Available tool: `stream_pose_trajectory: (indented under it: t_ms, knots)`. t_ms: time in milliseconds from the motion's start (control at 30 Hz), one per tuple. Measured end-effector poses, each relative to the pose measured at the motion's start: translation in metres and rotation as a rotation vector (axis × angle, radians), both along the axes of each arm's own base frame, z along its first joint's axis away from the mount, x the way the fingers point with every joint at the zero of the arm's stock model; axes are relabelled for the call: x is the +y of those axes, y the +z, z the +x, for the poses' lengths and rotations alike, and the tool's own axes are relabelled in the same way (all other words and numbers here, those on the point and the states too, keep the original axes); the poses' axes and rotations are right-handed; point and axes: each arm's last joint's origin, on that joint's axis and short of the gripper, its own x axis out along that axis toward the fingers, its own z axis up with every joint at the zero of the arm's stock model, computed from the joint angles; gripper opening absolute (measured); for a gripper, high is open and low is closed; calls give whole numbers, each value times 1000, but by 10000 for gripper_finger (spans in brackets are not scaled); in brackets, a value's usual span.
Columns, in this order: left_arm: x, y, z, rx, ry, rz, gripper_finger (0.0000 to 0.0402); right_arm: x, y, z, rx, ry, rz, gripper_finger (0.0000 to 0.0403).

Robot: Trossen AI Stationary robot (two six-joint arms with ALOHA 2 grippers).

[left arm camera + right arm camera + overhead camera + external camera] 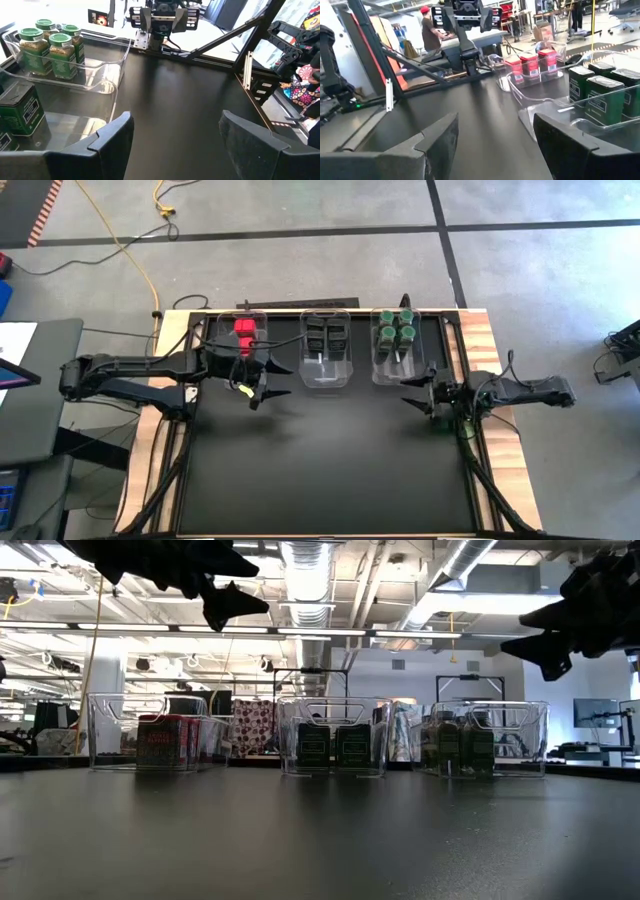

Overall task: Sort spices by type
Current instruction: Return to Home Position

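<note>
Left gripper [268, 383] hangs above the black table [330, 470], just off the front corner of the left bin [225, 325] on the side toward the middle one. Its fingers are spread wide with nothing between them. The red-topped cans [244, 335] sit inside that left bin, farther back than the claw and clear of it, no contact. Across the table, the right gripper [412, 391] hovers by the front corner of the right bin [378, 370], jaws parted as well and nothing held. The green-lidded jars [396, 330] stand clustered toward the far end of that bin, well back from the fingertips. Between the two sits the middle bin [327, 378], with the dark rectangular tins [327, 338] upright and side by side inside it, apart from either claw. From table height both grippers ride high above the bin rims, and each kind shows through the clear walls in its own bin
</note>
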Motion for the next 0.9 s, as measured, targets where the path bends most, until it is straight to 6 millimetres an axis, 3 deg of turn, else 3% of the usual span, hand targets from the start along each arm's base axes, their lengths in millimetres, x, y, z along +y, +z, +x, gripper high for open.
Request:
stream_pose_trajectory:
  t_ms: [900]
  knots:
    - [0,-1,0,7,-9,33,282,-5,-2,0,41,-45,-58,286]
